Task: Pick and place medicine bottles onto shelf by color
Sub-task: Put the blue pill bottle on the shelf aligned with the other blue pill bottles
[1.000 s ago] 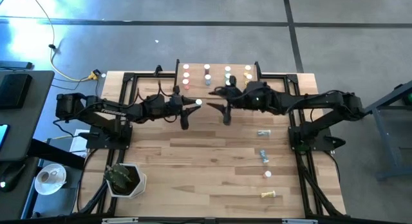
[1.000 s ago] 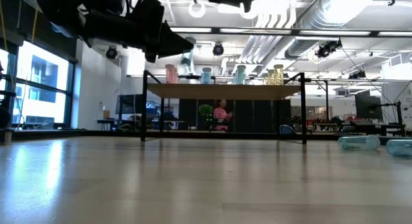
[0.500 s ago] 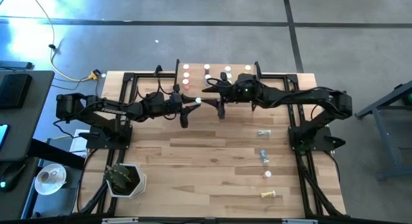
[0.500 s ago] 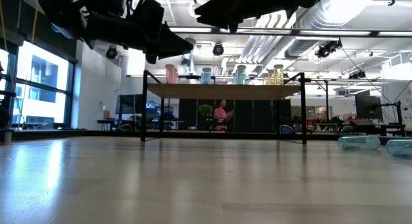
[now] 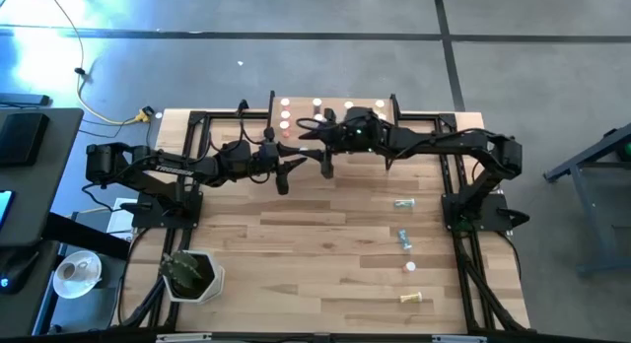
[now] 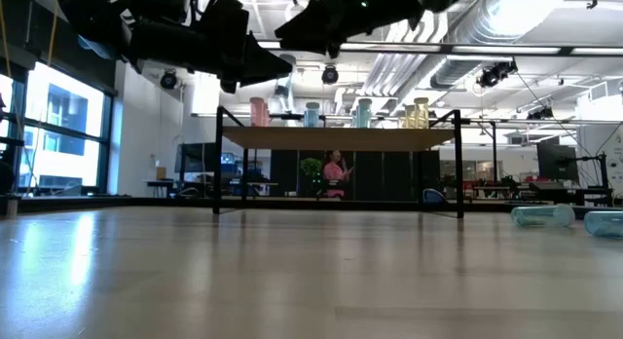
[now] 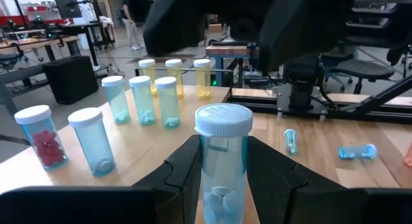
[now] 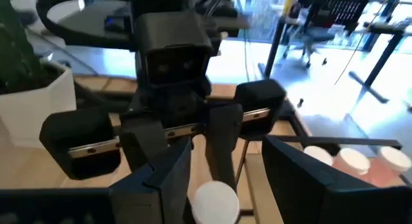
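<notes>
Your left gripper (image 7: 222, 179) is clamped on a blue bottle (image 7: 222, 156), upright between its fingers (image 7: 183, 176) with the white cap standing above the tips; the shelf (image 7: 154, 137) and its rows of bottles lie just beyond them. Your right gripper (image 8: 219, 179) has its fingers (image 8: 164, 176) parted with the same bottle's cap (image 8: 215, 201) showing in the gap, though you cannot tell whether they touch it.
</notes>
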Available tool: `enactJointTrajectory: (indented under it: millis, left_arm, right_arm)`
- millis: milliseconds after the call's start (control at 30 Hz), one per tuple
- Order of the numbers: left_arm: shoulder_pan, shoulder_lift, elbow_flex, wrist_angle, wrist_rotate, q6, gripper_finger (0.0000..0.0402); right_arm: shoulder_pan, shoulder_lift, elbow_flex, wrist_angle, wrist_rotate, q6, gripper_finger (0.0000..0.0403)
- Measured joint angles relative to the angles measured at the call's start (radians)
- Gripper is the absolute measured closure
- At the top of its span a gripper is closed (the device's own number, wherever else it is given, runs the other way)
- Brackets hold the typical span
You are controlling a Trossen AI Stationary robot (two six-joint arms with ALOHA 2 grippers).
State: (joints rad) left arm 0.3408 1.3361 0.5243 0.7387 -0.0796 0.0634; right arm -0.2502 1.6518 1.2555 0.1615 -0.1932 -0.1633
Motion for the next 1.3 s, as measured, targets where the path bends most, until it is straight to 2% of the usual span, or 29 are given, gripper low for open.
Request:
enactJointTrajectory:
  millis: [100,267,467,1133,1300]
  left_arm:
    - [0.000,0.000,0.000,0.008,-0.011,0.000,0.0300]
    - [0.001,0.000,0.000,0.014,-0.022,0.001,0.0300]
    - [0.001,0.000,0.000,0.009,-0.022,0.045,0.0300]
    - [-0.002,0.000,0.000,0.013,-0.011,0.046,0.0300]
    - [-0.002,0.000,0.000,0.012,-0.011,0.046,0.0300]
  right_arm:
    - [0.000,0.015,0.075,-0.144,0.000,-0.016,0.0219]
    - [0.000,0.023,0.131,-0.284,0.001,-0.019,0.0219]
    - [-0.002,0.024,0.134,-0.307,0.002,-0.021,0.0219]
    - [-0.007,0.050,0.134,-0.322,0.024,-0.005,0.0220]
    - [-0.007,0.050,0.134,-0.334,0.021,0.008,0.0241]
